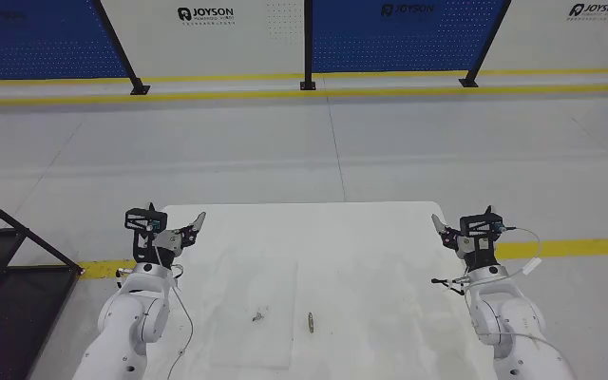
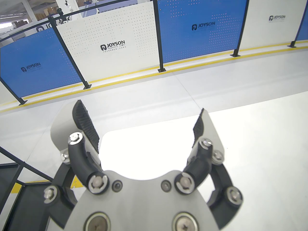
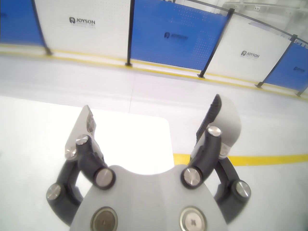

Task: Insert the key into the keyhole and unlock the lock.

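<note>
both arms sit out at the far corners of the table (image 1: 361, 266), one each side, well back from the work. my guess is it's a ready pose: grippers out of the way so the overhead cam gets a clean look at the parts, and open so either can go straight to a pick.

left gripper (image 1: 187, 231): fingers spread wide, nothing between them. its ribbed pads (image 2: 85, 123) hang over the table corner w/ bare tabletop in the gap. right gripper (image 1: 445, 231): same story, fingers (image 3: 211, 116) apart and holding nothing, over the opposite corner.

task bits lie flat near the robot's edge of the table, roughly mid-width. there are two small metal things: a pale piece (image 1: 256, 315) on the left arm's side and a darker piece (image 1: 310, 322) just beside it toward the right, w/ a gap between, not touching. presumably one's the key and the other the lock, but they're too small to tell which.

relative to the fingers, both pieces are well apart from either gripper and closer to the robot's body than the fingertips are. the pale one is somewhat nearer the left arm, and the darker one is about between the two arms. nothing's gripped, so i'd say the task hasn't begun: key not picked up, not in any keyhole.
</note>
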Controlling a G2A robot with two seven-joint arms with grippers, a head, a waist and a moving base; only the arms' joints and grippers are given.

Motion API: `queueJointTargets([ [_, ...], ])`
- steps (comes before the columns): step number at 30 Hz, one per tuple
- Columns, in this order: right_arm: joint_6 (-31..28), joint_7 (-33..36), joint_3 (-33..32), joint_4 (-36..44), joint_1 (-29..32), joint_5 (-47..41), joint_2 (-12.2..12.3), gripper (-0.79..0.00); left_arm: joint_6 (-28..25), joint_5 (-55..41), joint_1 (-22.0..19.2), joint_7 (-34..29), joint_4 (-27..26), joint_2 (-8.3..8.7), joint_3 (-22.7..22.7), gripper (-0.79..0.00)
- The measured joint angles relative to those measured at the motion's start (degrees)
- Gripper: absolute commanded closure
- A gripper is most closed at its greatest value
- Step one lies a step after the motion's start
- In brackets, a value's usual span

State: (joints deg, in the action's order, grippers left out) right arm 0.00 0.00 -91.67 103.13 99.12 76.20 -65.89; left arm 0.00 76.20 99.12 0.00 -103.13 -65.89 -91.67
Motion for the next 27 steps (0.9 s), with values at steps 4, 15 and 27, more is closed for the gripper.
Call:
queueJointTargets([
  [4, 0.00, 0.00, 0.00, 0.00, 0.00, 0.00, 0.00, -0.784, 0.00, 0.00, 0.00, 0.00, 0.00, 0.00, 0.00, -0.784],
  [15, 0.00, 0.00, 0.00, 0.00, 0.00, 0.00, 0.00, -0.785, -6.45, 3.90, 0.40, -1.63, -3.50, 0.68, -1.32, -0.785],
  [27, 0.00, 0.00, 0.00, 0.00, 0.00, 0.00, 0.00, -0.785, -23.30, 17.09, 19.29, -11.79, -22.42, 1.98, -3.59, -0.785],
])
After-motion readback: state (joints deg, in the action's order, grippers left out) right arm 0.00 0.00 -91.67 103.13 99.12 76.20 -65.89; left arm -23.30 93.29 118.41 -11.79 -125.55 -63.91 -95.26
